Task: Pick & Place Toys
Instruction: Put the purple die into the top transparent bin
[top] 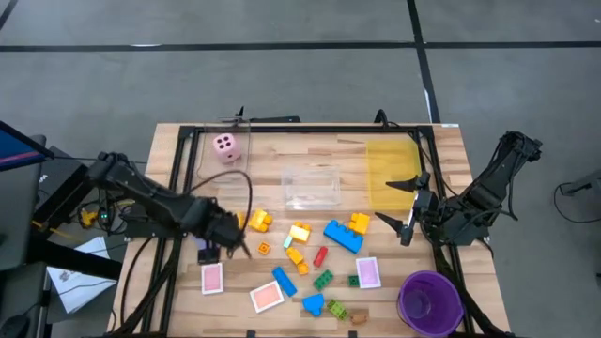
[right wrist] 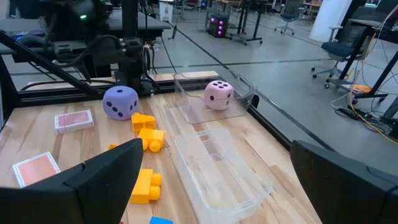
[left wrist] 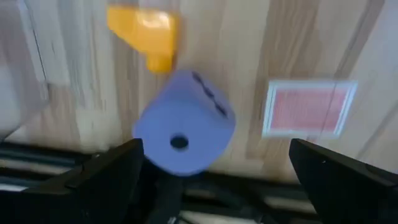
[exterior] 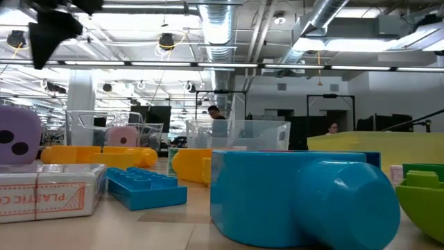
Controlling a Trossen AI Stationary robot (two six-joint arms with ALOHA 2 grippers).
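The left gripper [top: 228,237] hangs with fingers spread wide right above the purple die [left wrist: 183,122], not touching it. Just beside the die lie a yellow brick [left wrist: 147,31] and a pink-backed card [left wrist: 308,107]. The right gripper [top: 411,205], fingers also apart, waits well away from the die.

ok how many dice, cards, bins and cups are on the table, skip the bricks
dice: 2 (pink die, purple die)
pink-backed cards: 3
bins: 3 (2 clear bins, yellow bin)
purple cup: 1
total: 9
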